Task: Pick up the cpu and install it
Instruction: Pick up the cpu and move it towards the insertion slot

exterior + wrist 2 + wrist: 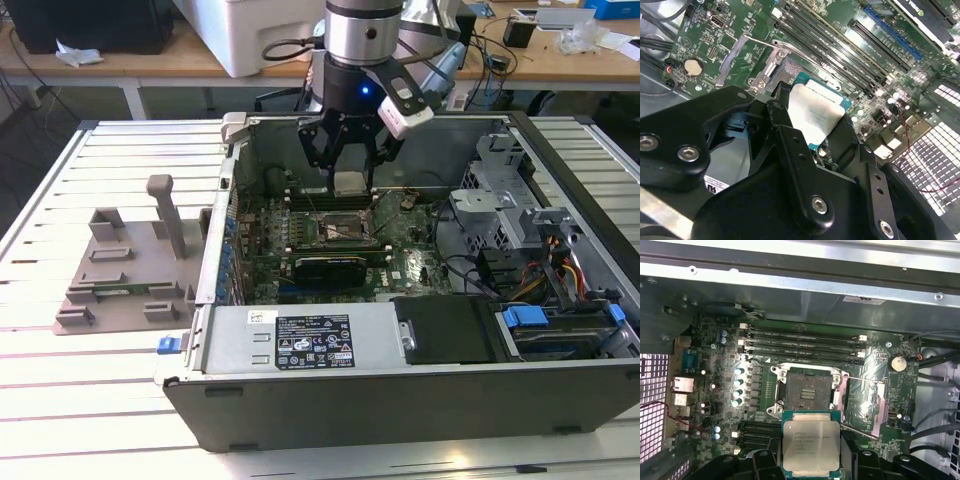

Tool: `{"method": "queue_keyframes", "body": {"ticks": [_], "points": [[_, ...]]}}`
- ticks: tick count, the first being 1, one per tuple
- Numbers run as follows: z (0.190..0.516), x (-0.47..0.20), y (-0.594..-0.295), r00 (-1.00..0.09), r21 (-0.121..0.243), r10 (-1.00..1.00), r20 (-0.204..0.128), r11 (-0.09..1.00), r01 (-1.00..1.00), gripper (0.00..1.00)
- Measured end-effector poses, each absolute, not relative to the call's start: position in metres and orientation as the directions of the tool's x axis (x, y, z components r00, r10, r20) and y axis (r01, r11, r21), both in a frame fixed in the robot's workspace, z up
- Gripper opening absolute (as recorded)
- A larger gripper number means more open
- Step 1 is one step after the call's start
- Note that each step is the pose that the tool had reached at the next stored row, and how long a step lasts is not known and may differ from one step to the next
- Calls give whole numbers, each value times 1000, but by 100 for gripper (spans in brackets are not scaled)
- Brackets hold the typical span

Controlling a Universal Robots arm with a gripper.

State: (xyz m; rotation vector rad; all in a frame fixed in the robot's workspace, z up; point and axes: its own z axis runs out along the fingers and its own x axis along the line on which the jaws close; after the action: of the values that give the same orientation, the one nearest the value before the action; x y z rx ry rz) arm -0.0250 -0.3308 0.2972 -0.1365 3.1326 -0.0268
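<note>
My gripper (347, 165) hangs inside the open computer case, shut on the cpu (348, 183), a flat silver-topped square with a thin teal rim. In the first wrist view the cpu (811, 442) is clamped between the black fingers (763, 461), level and a little above the board. It sits just short of the bare socket (807, 392), whose load plate (862, 402) is swung open to one side. The second wrist view looks up along the gripper (814, 119) at the cpu (812, 112), with the socket's metal frame (771, 67) just beyond.
Memory sticks (800, 340) lie past the socket, and a graphics card (330, 268) lies on its near side. The power supply (320, 342) and drive cage (515, 215) fill the case's front and the exterior view's right. A grey fixture (120, 270) stands on the table at that view's left.
</note>
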Motion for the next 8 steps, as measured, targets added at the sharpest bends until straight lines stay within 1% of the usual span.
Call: {"method": "queue_keyframes", "body": {"ticks": [8], "points": [[287, -23, -330, -996, -18, -87, -5, 996, -87, 55]]}}
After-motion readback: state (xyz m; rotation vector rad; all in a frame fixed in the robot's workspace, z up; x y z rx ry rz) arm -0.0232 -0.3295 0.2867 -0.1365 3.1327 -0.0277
